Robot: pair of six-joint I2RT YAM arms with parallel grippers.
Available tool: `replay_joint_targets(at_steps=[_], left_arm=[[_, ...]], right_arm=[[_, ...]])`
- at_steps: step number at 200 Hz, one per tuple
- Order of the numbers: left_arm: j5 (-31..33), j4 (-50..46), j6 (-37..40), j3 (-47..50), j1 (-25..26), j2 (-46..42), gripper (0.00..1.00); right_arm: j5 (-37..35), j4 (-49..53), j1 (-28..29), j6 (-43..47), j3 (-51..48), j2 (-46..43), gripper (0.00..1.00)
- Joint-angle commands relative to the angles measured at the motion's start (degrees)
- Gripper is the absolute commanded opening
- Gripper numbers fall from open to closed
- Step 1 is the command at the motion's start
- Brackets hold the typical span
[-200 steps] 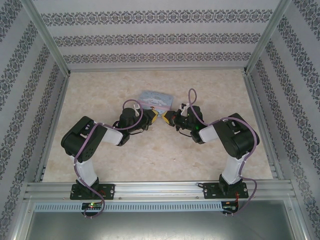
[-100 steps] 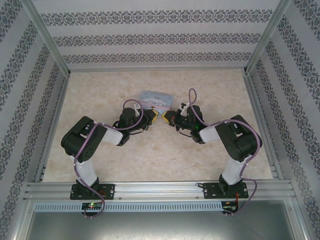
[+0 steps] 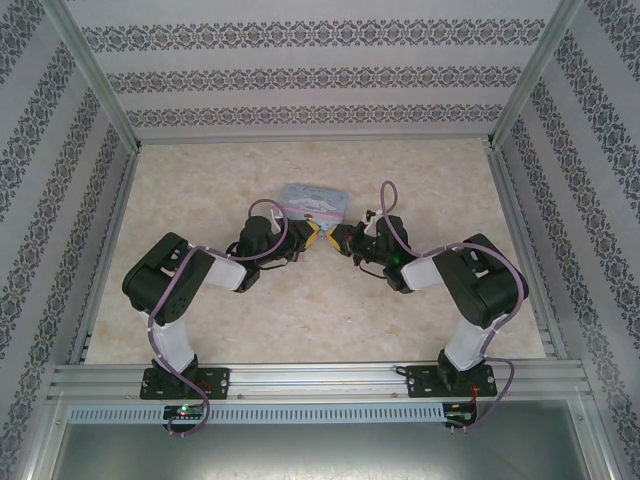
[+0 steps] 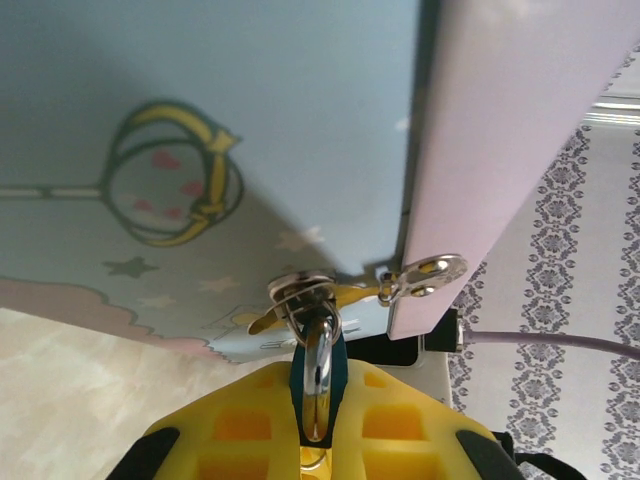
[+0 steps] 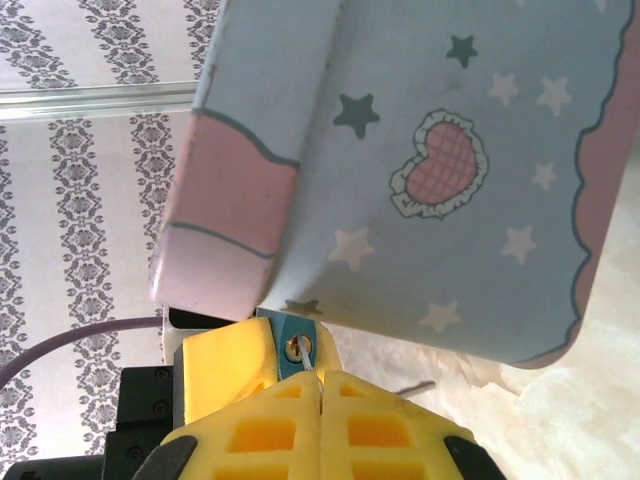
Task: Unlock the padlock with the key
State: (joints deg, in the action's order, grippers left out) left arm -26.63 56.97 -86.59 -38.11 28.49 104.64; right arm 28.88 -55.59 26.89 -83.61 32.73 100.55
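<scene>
**Wallpapered booth: both tools clamped at the padlock on the tin**

Grey-patterned wallpaper (image 3: pixel 300 75) lines the walls around a pale marbled counter (image 3: pixel 200 300). Near the middle of it, the two arms meet just in front of a light-blue cartoon-printed tin (image 3: pixel 313 198).

The left tool (image 4: pixel 318 405) has its yellow fingers closed on the padlock (image 5: pixel 280 335), gripping its small blue body. The padlock's thin silvery shackle (image 4: pixel 318 375) rises from between those fingers. It passes through the metal hasp (image 4: pixel 300 290) on the tin's front edge, so the lock hangs at the tin and off the counter.

From the right wrist view, the padlock's blue end face points at the camera, with the keyhole in its middle. A yellow finger of the left tool lies against its left side.

The right tool (image 5: pixel 320 385) has its fingers pressed fully together. Only a short bright sliver of the key (image 5: pixel 302 358) shows beyond their tips, and its end is at the keyhole. How deep it sits in the lock cannot be told. The rest of the key is hidden between the fingers.
</scene>
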Motion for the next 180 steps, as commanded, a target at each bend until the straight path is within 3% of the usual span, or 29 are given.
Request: replay_joint_targets(at_steps=[1,116,180], left_arm=[[-5.31,8.55,-2.39,-0.25,2.39,-1.63,0.00],[-5.46,9.24,-2.83,0.26,2.43,-2.25,0.00],[-5.57,8.60,-2.20,0.59,2.37,-2.34,0.00]], right_arm=[[-0.99,-2.73,1.23,0.51,-0.77,-1.82,0.00],[0.35,-1.66,0.99,3.47,0.14,-2.50,0.00],[-1.55,13.73,2.11,13.46,4.00,-8.88,0.00]])
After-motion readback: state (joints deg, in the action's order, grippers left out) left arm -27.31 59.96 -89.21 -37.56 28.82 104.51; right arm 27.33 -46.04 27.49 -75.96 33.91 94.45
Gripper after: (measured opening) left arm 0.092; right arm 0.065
